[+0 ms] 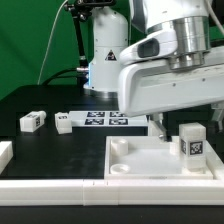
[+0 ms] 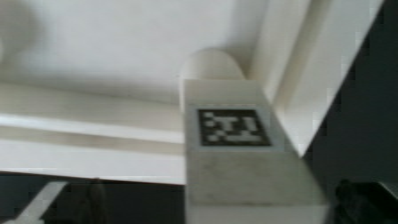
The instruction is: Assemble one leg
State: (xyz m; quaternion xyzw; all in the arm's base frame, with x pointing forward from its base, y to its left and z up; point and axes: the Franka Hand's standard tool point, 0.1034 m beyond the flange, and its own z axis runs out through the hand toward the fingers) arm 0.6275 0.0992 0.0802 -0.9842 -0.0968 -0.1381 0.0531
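Exterior view: panel (image 1: 150, 160), the landmark, lies flat. One leg (image 1: 192, 141) stands upright on its near corner, apparently seated; screwing may remain. Gripper (image 1: 170, 128) just above panel, beside that leg, jaws apart, empty. Two loose legs (image 1: 32, 121) (image 1: 64, 123) lie well off the panel.

Wrist view: leg (image 2: 231, 140) upright against panel (image 2: 107, 60); no containers.

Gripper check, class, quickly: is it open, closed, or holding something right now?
Gripper: open, holding nothing; one finger hangs just beside the upright leg on the white panel.
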